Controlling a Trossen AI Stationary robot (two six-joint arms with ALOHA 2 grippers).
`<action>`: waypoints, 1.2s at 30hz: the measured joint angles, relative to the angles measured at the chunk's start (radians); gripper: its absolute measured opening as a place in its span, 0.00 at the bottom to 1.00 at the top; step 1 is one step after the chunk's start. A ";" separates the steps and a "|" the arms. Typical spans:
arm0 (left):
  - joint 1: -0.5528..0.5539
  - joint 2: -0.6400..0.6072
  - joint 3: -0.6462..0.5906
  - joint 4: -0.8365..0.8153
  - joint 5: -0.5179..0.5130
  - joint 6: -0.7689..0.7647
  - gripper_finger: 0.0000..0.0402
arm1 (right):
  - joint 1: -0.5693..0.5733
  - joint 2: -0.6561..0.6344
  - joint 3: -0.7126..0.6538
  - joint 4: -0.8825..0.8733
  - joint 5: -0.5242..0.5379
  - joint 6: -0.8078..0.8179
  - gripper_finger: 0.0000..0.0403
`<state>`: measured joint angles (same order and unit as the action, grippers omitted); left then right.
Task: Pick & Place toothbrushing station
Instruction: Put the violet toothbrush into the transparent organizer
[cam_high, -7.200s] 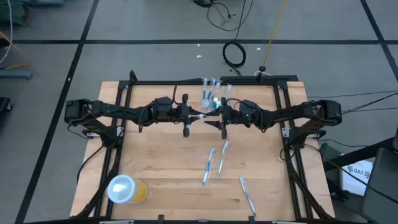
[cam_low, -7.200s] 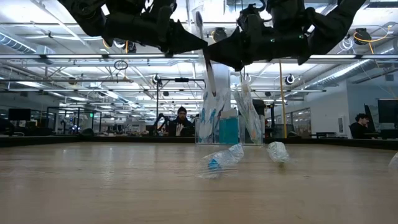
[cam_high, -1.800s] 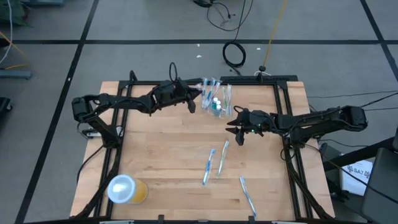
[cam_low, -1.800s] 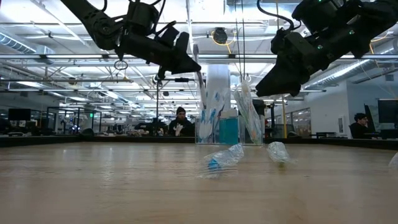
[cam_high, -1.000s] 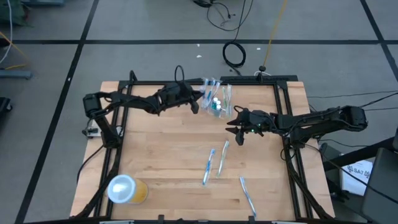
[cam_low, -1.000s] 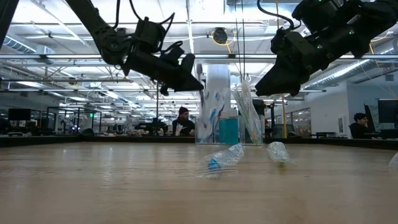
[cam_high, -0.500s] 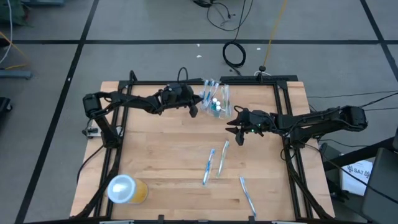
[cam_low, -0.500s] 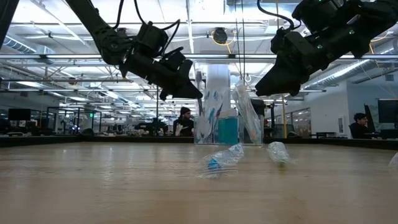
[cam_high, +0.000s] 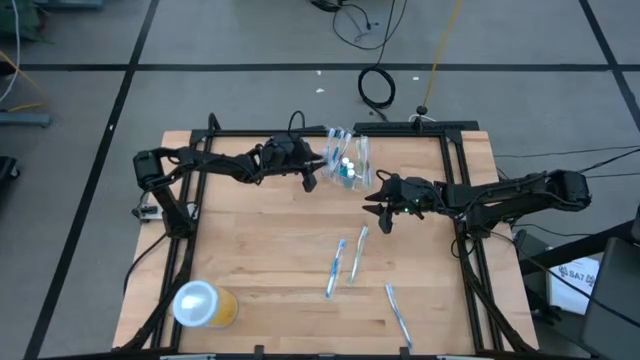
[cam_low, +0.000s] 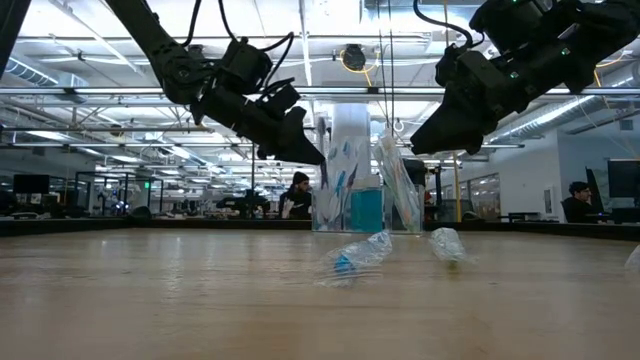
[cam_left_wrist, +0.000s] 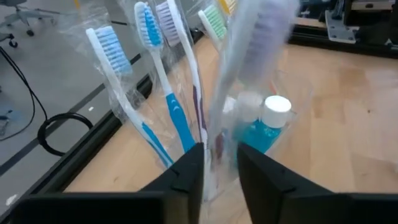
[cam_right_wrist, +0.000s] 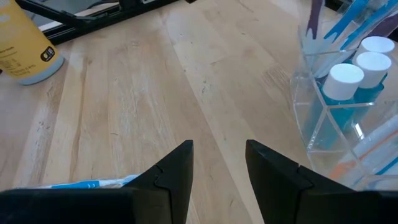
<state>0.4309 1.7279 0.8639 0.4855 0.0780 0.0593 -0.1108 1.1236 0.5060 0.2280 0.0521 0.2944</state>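
Observation:
A clear plastic cup (cam_high: 347, 172) stands at the table's far middle, holding upright wrapped toothbrushes (cam_left_wrist: 149, 74) and teal tubes with white caps (cam_left_wrist: 270, 121). My left gripper (cam_high: 316, 170) hovers at the cup's left side, pointing slantwise down at it, fingers apart. A wrapped toothbrush (cam_left_wrist: 252, 68), blurred, stands up from the gap between the fingers (cam_left_wrist: 221, 171). My right gripper (cam_high: 378, 212) hangs open and holding nothing, to the right of and nearer than the cup (cam_right_wrist: 348, 118). Three more wrapped toothbrushes (cam_high: 336, 268) (cam_high: 358, 255) (cam_high: 398, 312) lie flat on the near table. My left gripper has the lower part of the wrapped toothbrush (cam_left_wrist: 219, 149) between its parted fingers, which come level-to-slanting from the table's left. The brush stands upright over the cup and shows blurred. Whether the fingers touch it, I cannot tell.
An orange-yellow cup with a white lid (cam_high: 205, 303) lies at the near left corner. Black frame rails (cam_high: 190, 200) run along the table's left, right and far sides. Bare wood lies between the cup and the loose toothbrushes.
My left gripper has tipped its nose downward, rolled a little and sunk clearly beside the cup's left side.

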 joint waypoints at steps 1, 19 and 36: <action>0.000 0.000 0.000 0.000 0.000 0.006 0.28 | 0.000 0.000 0.000 0.000 0.000 0.000 0.35; -0.048 0.000 0.000 0.130 0.030 0.065 0.35 | 0.000 0.000 0.000 0.000 0.000 0.000 0.35; -0.085 0.001 0.072 0.177 0.060 0.166 0.34 | 0.000 0.001 0.001 0.100 0.004 -0.038 0.35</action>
<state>0.3463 1.7287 0.9358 0.6630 0.1384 0.2249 -0.1112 1.1244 0.5072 0.3280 0.0557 0.2562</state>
